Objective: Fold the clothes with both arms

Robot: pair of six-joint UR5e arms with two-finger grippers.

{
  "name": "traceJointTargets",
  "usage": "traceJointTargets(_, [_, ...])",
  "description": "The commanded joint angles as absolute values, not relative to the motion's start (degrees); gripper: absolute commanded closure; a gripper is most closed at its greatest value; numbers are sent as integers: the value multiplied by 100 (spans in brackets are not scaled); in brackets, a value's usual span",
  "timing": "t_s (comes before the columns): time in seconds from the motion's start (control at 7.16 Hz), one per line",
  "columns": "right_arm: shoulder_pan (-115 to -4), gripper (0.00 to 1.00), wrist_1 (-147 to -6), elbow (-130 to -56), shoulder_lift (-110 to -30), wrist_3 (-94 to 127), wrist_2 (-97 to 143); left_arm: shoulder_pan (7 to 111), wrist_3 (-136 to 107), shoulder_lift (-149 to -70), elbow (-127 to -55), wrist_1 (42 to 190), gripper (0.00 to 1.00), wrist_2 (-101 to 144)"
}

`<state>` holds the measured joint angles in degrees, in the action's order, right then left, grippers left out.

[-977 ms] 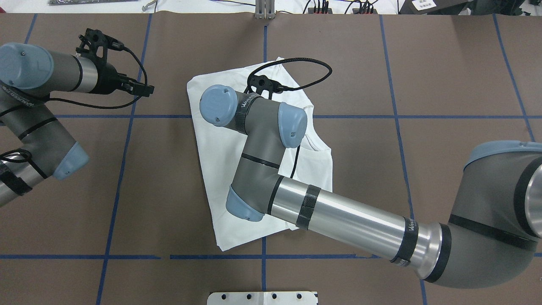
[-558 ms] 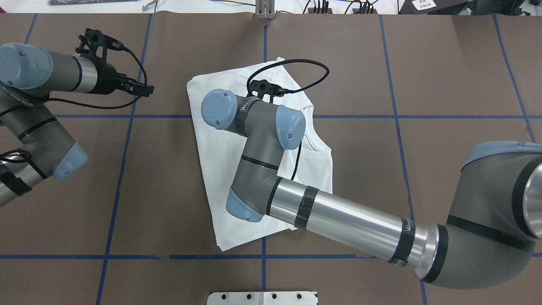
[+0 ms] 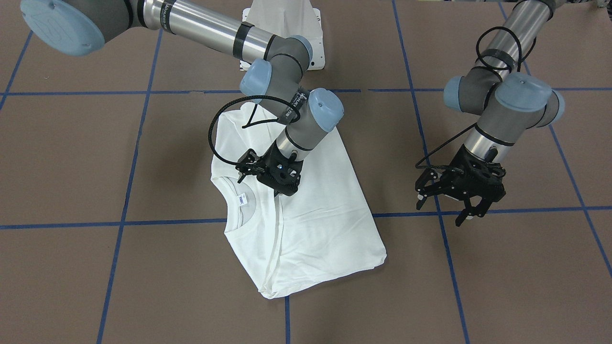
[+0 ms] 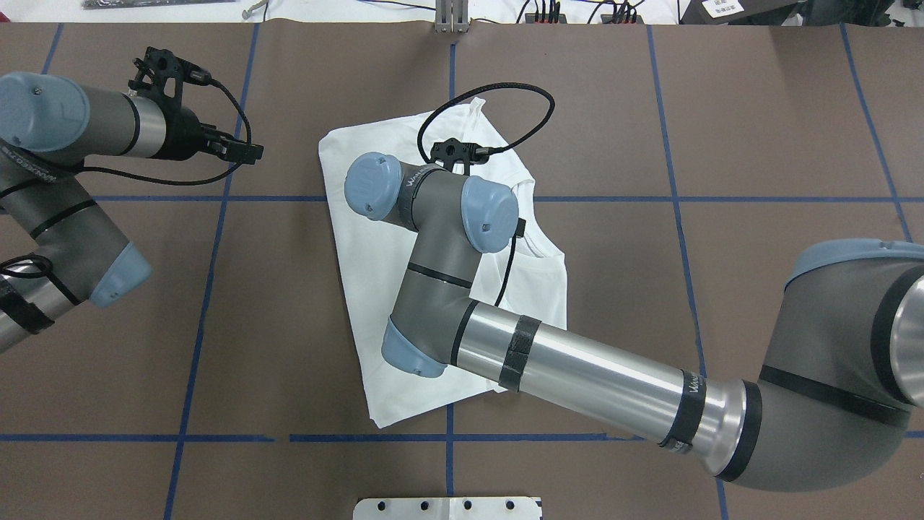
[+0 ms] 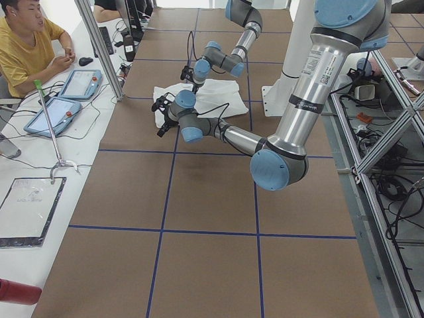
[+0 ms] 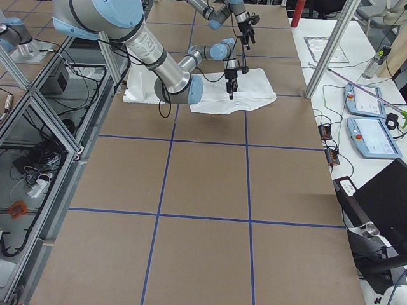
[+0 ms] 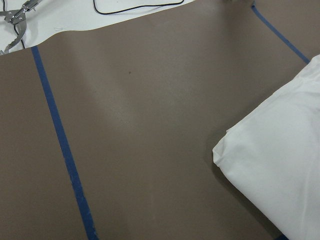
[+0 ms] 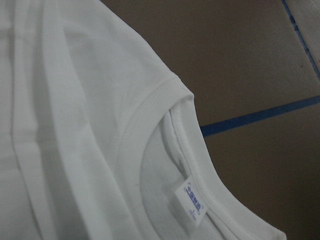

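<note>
The small label (image 8: 194, 197) inside the T-shirt's (image 8: 75, 125) neck carries blue print, too blurred to read. White lettering on the right arm's (image 4: 592, 372) black band (image 4: 694, 390) is illegible too.

The T-shirt (image 3: 315, 224) is seen as thin white cloth, matt and softly creased. Its neck band (image 8: 150, 115) is finely ribbed and stitched, with a small label (image 8: 194, 198) sewn in. The table cover (image 4: 758, 130) is shown as a matt brown, paper-like sheet, crossed by smooth blue tape lines (image 4: 209, 274). The right arm (image 4: 599, 375) is finished in shiny brushed metal, with matt grey housings and smooth light-blue caps (image 4: 489, 215). Its cable (image 4: 552, 108) is sheathed in black braid.
</note>
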<state>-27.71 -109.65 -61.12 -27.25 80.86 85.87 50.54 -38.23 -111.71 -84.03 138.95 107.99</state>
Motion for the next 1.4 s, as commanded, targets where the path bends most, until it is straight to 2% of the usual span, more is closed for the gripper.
traceJointTargets(0.0, [-2961,0,-11616,-6257,-2786,7291,8587,5054,-3823,-11171,-8411,13896,0,10802])
traceJointTargets(0.14, [-3049,0,-11837,-6397,-3021,7016,8578,5054,-3823,-11171,-8411,13896,0,10802])
traceJointTargets(0.42, [-3155,0,-12050,-8103,-4387,6585,8552,5054,-3823,-11171,-8411,13887,0,10810])
traceJointTargets(0.56, [-3164,0,-12059,-8852,-4629,6540,8595,5054,-3823,-11171,-8411,13887,0,10811])
traceJointTargets(0.84, [-3155,0,-11953,-9734,-4492,6661,9347,5054,-3823,-11171,-8411,13887,0,10811])
traceJointTargets(1.12, [-2850,0,-11884,-9591,-3931,7676,9431,5054,-3823,-11171,-8411,13887,0,10811])
traceJointTargets(1.26, [-2621,0,-11413,-9180,-3842,7742,9361,5045,-3823,-11171,-8411,13895,0,10811])
